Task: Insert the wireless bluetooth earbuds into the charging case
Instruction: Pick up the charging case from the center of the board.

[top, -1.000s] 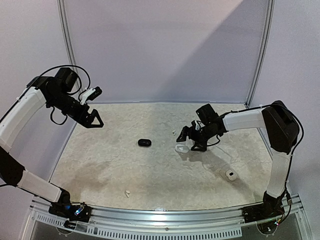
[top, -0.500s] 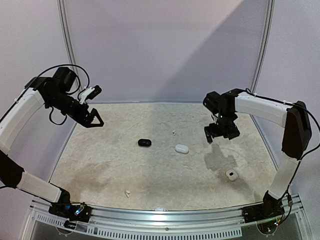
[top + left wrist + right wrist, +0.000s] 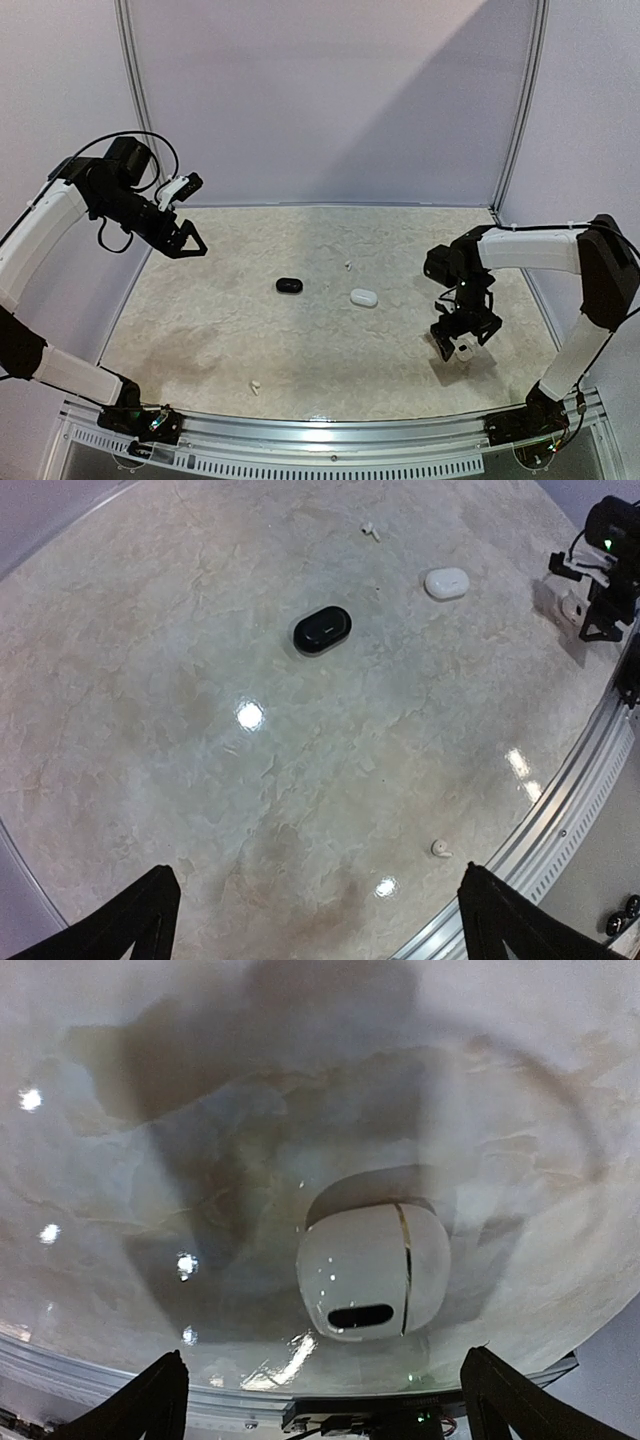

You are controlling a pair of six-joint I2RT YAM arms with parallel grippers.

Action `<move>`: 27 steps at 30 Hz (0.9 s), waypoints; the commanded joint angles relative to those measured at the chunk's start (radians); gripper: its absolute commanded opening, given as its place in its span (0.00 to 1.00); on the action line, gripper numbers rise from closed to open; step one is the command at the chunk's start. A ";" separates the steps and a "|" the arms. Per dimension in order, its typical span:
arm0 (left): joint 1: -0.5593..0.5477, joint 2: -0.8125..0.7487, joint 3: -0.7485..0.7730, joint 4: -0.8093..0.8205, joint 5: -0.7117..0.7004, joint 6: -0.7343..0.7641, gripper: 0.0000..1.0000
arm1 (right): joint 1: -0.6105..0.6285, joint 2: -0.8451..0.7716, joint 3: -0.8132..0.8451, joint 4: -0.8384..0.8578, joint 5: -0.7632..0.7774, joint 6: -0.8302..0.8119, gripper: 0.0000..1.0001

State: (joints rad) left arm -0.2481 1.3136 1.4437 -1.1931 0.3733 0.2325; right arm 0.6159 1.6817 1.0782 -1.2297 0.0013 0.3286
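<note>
Both pairs of jaws are spread wide; a white case (image 3: 372, 1270) is seen on the tabletop (image 3: 150, 1160), centred between the right jaws.

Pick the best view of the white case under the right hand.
Right wrist: the white case looms large, seam and slot clear. Top external shows a speck under the right hand; left wrist, a blur.

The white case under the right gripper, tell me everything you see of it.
The white case is a rounded, glossy, plastic-looking pebble, shut, with a thin seam across its shell and a dark oval mark near one edge. It lies on the marbled table by the front rail, the open right gripper over it, untouched.
</note>
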 commanded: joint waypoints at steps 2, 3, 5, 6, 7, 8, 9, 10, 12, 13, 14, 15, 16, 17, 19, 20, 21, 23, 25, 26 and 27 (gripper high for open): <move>0.004 -0.020 -0.005 -0.002 -0.009 0.014 0.99 | -0.002 0.073 -0.069 0.074 -0.007 -0.018 0.89; 0.003 -0.019 -0.005 -0.002 -0.007 0.014 0.99 | -0.001 0.076 -0.069 0.073 0.024 -0.014 0.89; 0.004 -0.015 -0.004 -0.001 -0.001 0.014 0.99 | -0.007 0.071 -0.068 0.076 0.051 0.000 0.88; 0.004 -0.015 -0.003 0.001 0.003 0.014 0.99 | -0.009 0.070 -0.069 0.081 0.053 0.004 0.88; 0.003 -0.012 -0.001 0.002 0.007 0.012 0.99 | -0.014 0.070 -0.071 0.088 0.051 0.007 0.88; 0.003 -0.009 0.001 0.004 0.010 0.011 0.99 | -0.019 0.070 -0.073 0.099 0.048 0.009 0.87; 0.003 -0.007 0.005 0.004 0.011 0.010 0.99 | -0.023 0.071 -0.074 0.108 0.041 0.011 0.87; 0.003 -0.006 0.007 0.004 0.011 0.010 0.99 | -0.029 0.078 -0.072 0.110 0.043 0.012 0.86; 0.003 -0.003 0.012 0.003 0.012 0.011 0.99 | -0.039 0.091 -0.070 0.110 0.052 0.017 0.85; 0.003 -0.003 0.013 0.002 0.012 0.012 0.99 | -0.045 0.101 -0.072 0.111 0.051 0.018 0.85; 0.003 -0.004 0.014 0.001 0.012 0.011 0.99 | -0.047 0.105 -0.073 0.112 0.051 0.018 0.85; 0.004 -0.005 0.012 0.001 0.012 0.011 0.99 | -0.050 0.109 -0.074 0.117 0.050 0.021 0.83; 0.003 -0.005 0.011 0.001 0.013 0.011 0.99 | -0.050 0.111 -0.074 0.127 0.045 0.023 0.81; 0.004 -0.006 0.009 0.002 0.013 0.010 0.99 | -0.050 0.113 -0.073 0.145 0.035 0.024 0.78; 0.004 -0.006 0.008 0.002 0.013 0.010 0.99 | -0.050 0.110 -0.074 0.175 0.025 0.024 0.65; 0.003 -0.008 0.009 0.001 0.012 0.010 0.99 | -0.051 0.108 -0.075 0.183 0.025 0.025 0.55; 0.003 -0.007 0.010 0.000 0.011 0.011 0.99 | -0.050 0.106 -0.075 0.184 0.025 0.026 0.48; 0.003 -0.009 0.012 -0.003 0.009 0.014 0.99 | -0.051 0.105 -0.076 0.180 0.027 0.026 0.39; 0.004 -0.010 0.010 -0.003 0.009 0.015 0.99 | -0.051 0.104 -0.075 0.171 0.031 0.024 0.33; 0.003 -0.010 0.006 -0.003 0.012 0.014 0.99 | -0.049 0.100 -0.072 0.167 0.033 0.024 0.31; 0.003 -0.010 0.004 -0.001 0.017 0.011 0.99 | -0.048 0.094 -0.066 0.163 0.036 0.023 0.30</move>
State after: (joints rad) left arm -0.2481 1.3090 1.4437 -1.1934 0.3771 0.2359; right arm 0.5728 1.7695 1.0088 -1.1210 0.0086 0.3431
